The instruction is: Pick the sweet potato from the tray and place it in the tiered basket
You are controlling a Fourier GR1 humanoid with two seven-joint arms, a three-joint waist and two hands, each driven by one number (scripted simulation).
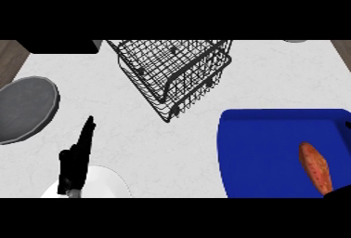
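kitchen | white marble counter [171, 139] | wire tiered basket [175, 69] | grey plate [24, 111]

The robot's left hand [74, 162] is matte black throughout, slim and angular, with a long narrow finger tapering to a point and shorter, blockier segments beside it lower down. Its surface is plain, with no markings, screws or cables to be seen. Behind it sits a smooth, rounded white plate, lying on the counter. At the lower right corner a small black sliver, the right hand [341, 194], shows; its shape cannot be made out.
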